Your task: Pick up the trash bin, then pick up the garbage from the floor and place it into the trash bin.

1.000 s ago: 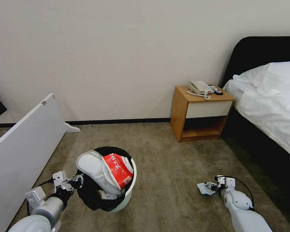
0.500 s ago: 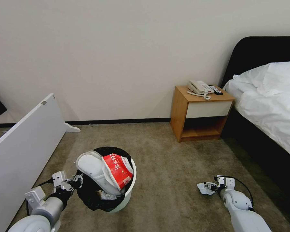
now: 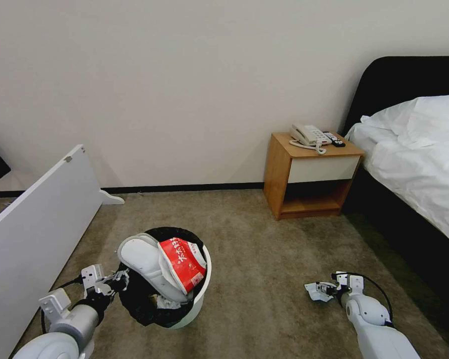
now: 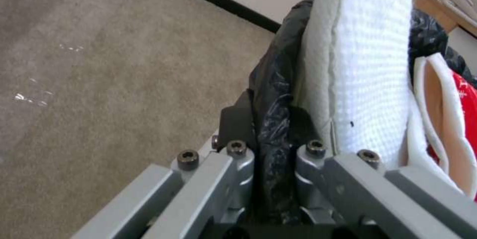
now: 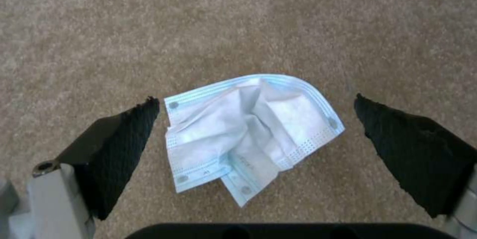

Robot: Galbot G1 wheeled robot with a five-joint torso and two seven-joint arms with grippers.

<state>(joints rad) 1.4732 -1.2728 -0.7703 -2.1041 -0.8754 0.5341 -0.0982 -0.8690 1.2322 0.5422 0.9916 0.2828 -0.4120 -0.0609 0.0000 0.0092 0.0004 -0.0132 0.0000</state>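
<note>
The white trash bin (image 3: 200, 294) with its black liner stands on the grey-brown floor (image 3: 264, 234) at lower left. It holds white slippers (image 3: 140, 260) and a red-white snack packet (image 3: 184, 263). My left gripper (image 3: 118, 280) is shut on the bin's near rim. In the left wrist view the left gripper (image 4: 271, 146) pinches the liner-covered rim (image 4: 273, 93) beside a slipper (image 4: 367, 64). My right gripper (image 3: 329, 289) hangs low at lower right, open. A crumpled pale-blue face mask (image 5: 248, 131), a piece of garbage, lies on the carpet between its black fingers (image 5: 124, 146). The mask (image 3: 315, 290) lies just past the gripper.
A long white board (image 3: 35, 224) leans at the left. A wooden nightstand (image 3: 312, 174) with a telephone (image 3: 309, 134) stands against the back wall. The bed (image 3: 419, 149) with white bedding runs along the right. Open carpet lies between bin and mask.
</note>
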